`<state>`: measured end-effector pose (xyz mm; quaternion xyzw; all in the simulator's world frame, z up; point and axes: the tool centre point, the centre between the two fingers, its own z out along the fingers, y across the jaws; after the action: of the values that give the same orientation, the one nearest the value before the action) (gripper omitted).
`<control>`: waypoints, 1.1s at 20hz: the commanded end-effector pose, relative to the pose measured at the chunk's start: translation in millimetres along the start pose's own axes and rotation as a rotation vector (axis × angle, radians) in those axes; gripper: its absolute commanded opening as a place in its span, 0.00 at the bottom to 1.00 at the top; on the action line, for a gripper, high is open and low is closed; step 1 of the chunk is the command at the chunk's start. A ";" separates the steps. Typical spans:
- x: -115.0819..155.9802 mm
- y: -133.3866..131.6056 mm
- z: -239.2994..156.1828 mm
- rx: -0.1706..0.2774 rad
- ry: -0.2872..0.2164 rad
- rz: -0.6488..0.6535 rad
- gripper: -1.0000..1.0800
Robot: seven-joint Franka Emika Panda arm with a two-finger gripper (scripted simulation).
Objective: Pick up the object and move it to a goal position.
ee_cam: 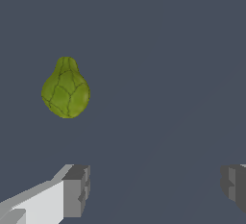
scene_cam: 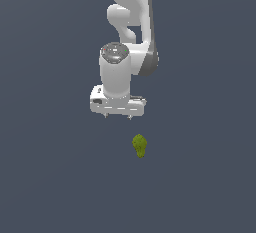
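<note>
The object (scene_cam: pixel 139 145) is a small olive-green, pear-like blob with a bumpy surface, lying on the flat grey floor. In the exterior view it lies below my white gripper (scene_cam: pixel 118 115) and slightly toward that view's right, with a clear gap between them. In the wrist view the object (ee_cam: pixel 66 89) shows whole, with its narrow end up, well apart from the fingertips. My gripper (ee_cam: pixel 156 189) is open and empty, with its two grey fingers (ee_cam: pixel 77 190) spread wide. Nothing sits between the jaws.
The white arm (scene_cam: pixel 127 27) rises above the gripper in the exterior view. A plain dark grey floor (scene_cam: pixel 50 177) surrounds the object, with no other things in sight.
</note>
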<state>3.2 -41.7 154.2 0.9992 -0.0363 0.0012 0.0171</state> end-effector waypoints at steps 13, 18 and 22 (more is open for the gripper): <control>2.2 -36.4 -2.5 0.006 0.002 -0.081 0.96; 6.2 -38.1 0.2 0.007 0.002 -0.063 0.96; 14.5 -44.4 6.1 0.010 0.001 -0.031 0.96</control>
<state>17.7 -1.0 149.3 0.9998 -0.0148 0.0020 0.0128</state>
